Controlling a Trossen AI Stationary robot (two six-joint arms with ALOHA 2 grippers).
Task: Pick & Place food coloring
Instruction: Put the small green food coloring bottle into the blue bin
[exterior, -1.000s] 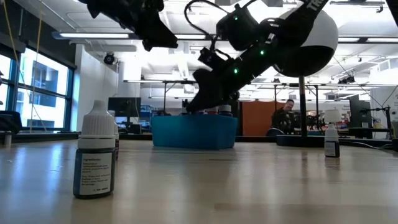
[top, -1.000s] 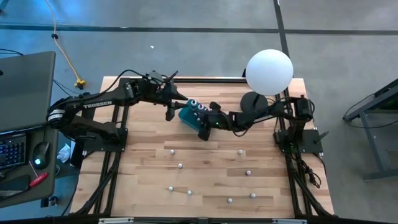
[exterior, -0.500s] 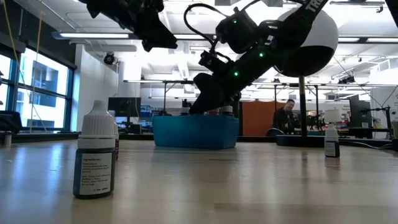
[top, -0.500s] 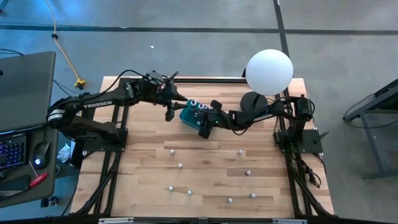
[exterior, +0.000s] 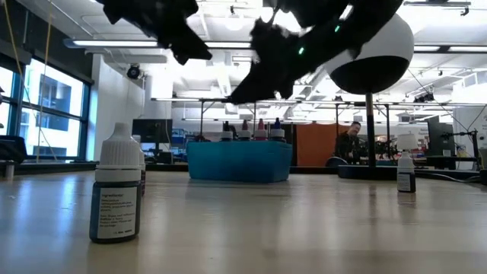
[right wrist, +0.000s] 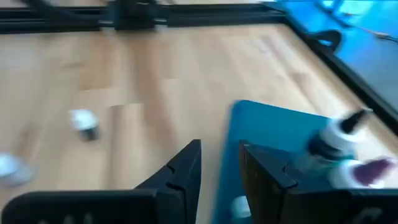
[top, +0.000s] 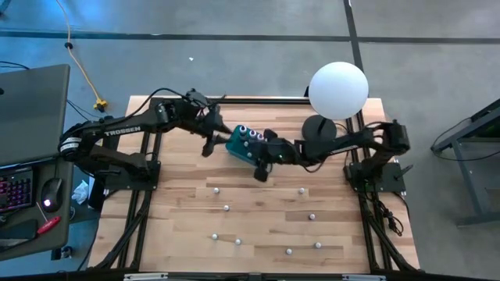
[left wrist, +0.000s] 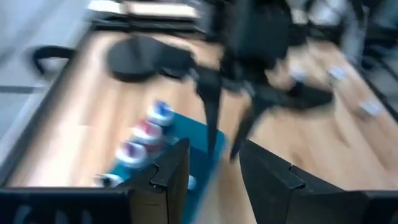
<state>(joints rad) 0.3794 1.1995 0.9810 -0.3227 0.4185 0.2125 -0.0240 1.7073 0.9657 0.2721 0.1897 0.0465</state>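
Observation:
The food coloring bottles are tiny, with white caps. Several stand upright in the teal box (top: 244,145), their caps (exterior: 261,128) showing above its rim. Others stand scattered on the wood, such as one bottle (top: 216,189), another bottle (top: 312,216) and a dark bottle (exterior: 118,194) close to the low camera. My right gripper (top: 262,168) hangs open above the box's near side, with nothing between its fingers (right wrist: 186,168). My left gripper (top: 208,144) is open in the air just left of the box.
A white globe lamp (top: 338,90) on a dark base (top: 319,127) stands at the far right of the table. The near half of the table (top: 266,226) holds only the scattered bottles. A laptop (top: 31,109) lies off the table's left side. A person (exterior: 351,141) sits far behind.
My right gripper has risen from the teal box's rim to well above it and has drifted a little toward the table's near edge. The bottles in the box now show unblocked in the low view. The box has stayed in place.

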